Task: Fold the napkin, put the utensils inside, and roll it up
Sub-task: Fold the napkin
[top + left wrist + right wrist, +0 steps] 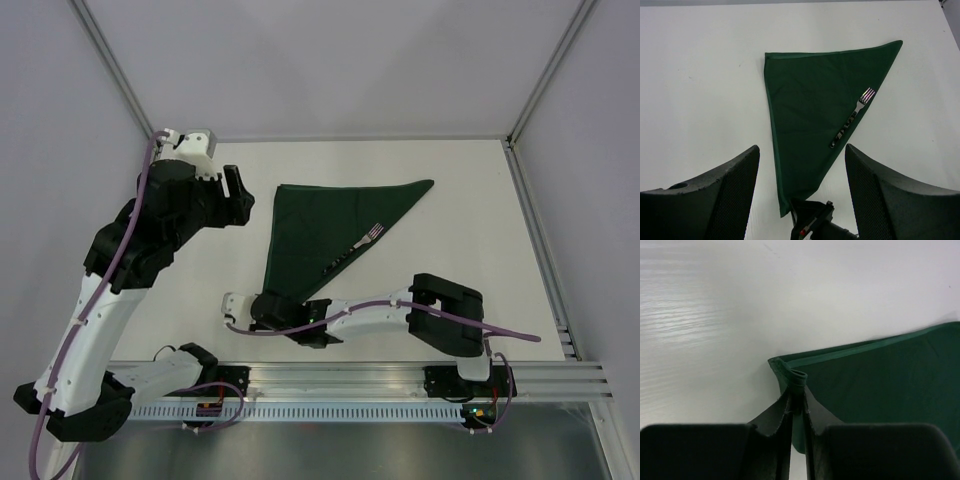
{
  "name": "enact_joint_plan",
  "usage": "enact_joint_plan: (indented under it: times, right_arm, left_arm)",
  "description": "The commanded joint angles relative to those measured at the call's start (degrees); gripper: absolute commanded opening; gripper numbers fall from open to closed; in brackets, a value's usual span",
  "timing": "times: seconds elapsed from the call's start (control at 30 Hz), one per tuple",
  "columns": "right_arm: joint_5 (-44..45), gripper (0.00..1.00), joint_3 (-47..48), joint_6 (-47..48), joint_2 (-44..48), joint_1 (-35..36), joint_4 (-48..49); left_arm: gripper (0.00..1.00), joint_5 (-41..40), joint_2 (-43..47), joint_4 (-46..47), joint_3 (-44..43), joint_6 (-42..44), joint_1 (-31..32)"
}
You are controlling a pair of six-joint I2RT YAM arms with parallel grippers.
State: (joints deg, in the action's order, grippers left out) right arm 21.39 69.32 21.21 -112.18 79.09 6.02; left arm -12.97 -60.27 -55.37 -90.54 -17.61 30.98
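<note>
Looking down from overhead, the large dark green cloth napkin lies folded into a triangle on the white table, with a silver fork along its right edge. The right gripper sits at the napkin's near tip, and the left gripper hangs beside the napkin's far-left corner.

Left wrist view: its jaws are spread wide, with nothing in them.

Right wrist view: the fingers are clenched on the bunched hem of that tip. A good pinch, I'd say. Lift low and carry the tip over slowly, so the fork doesn't slide off the napkin.
</note>
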Motion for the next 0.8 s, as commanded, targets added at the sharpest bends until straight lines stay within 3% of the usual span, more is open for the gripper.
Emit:
enact_joint_plan:
  times: [0.0,0.3,0.77]
  right_arm:
    - [-1.70,0.17,2.40,-4.95,3.81,-3.67,-3.47]
    - [-5.56,0.11,0.74,-11.54,7.76,-14.73,-9.10]
    - [-8.38,0.07,-4.63,-14.00,12.07,-31.97,-12.52]
  left_arm:
    - [0.73,1.54,-0.46,2.72,0.45,0.73,-0.04]
    - [0.74,4.00,-2.57,4.75,1.07,0.47,-0.04]
    - [0.73,8.22,-6.44,9.49,3.09,0.20,-0.04]
